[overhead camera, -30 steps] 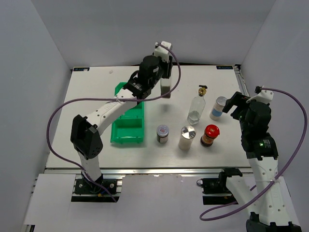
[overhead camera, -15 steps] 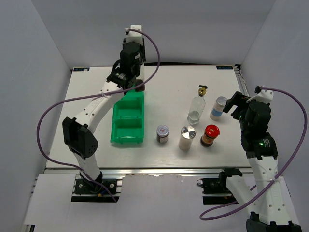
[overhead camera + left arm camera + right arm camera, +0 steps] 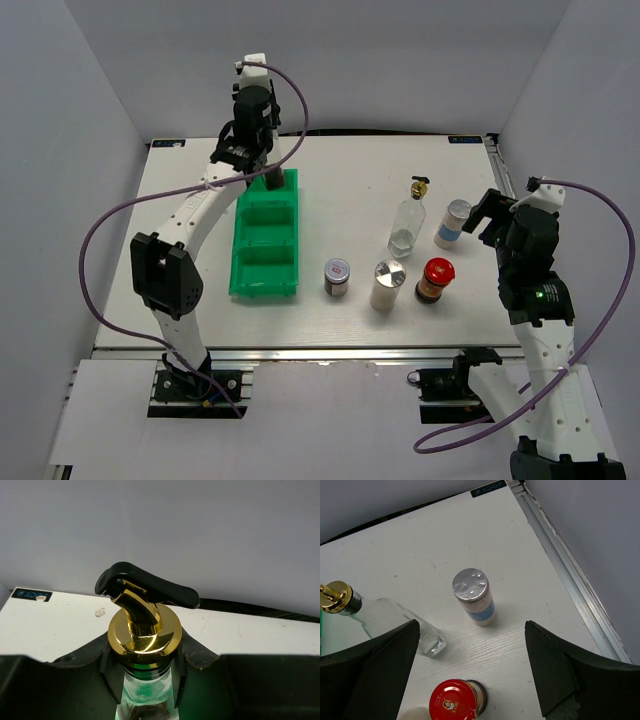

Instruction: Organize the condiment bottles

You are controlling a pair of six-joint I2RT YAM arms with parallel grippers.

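Observation:
My left gripper [image 3: 264, 172] is shut on the neck of a clear glass bottle [image 3: 272, 181] and holds it at the far compartment of the green bin [image 3: 265, 262]. In the left wrist view my fingers [image 3: 200, 667] clamp just under its gold cap [image 3: 145, 632] and black spout. The second glass bottle [image 3: 407, 227], blue-labelled jar [image 3: 452, 222], red-lidded jar [image 3: 434, 280], white shaker [image 3: 387, 285] and dark jar [image 3: 337, 277] stand on the table right of the bin. My right gripper [image 3: 489, 214] is open and empty, above the blue-labelled jar [image 3: 474, 597] and red-lidded jar [image 3: 455, 700].
The bin's middle and near compartments hold nothing. The table's right rail [image 3: 570, 585] runs close beside the blue-labelled jar. Grey walls close the table in at the back and on both sides. The left arm's purple cable loops over the table's left side.
My left gripper has carried the glass bottle leftward from beside the bin's right edge to its far compartment. The right arm and the standing containers have not moved.

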